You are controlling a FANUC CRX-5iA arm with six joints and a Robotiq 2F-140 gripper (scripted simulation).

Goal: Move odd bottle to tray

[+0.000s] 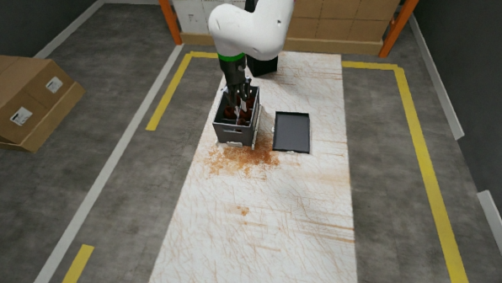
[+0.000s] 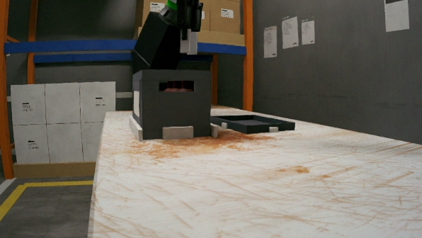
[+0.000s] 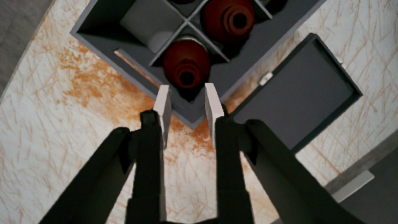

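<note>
The dark grey crate (image 1: 225,136) (image 2: 177,110) (image 3: 265,52) stands on the table with red-brown bottles in its compartments. In the wrist view one bottle (image 3: 186,59) stands nearest the crate's lower corner, another (image 3: 227,22) is up and right of it, and part of a third shows at the top edge. Which neck differs cannot be told. My gripper (image 2: 189,44) (image 3: 187,97) is open with a narrow gap and empty. Its fingertips are above the crate's rim, beside the nearest bottle's mouth in the wrist view. The shallow dark tray (image 1: 291,132) (image 3: 305,95) is empty.
The tray lies a short way right of the crate in the top view. Pale blocks (image 2: 178,132) sit against the crate's foot, and small ones (image 2: 273,129) at the tray's edge. Crate walls and dividers (image 3: 202,35) surround the bottles.
</note>
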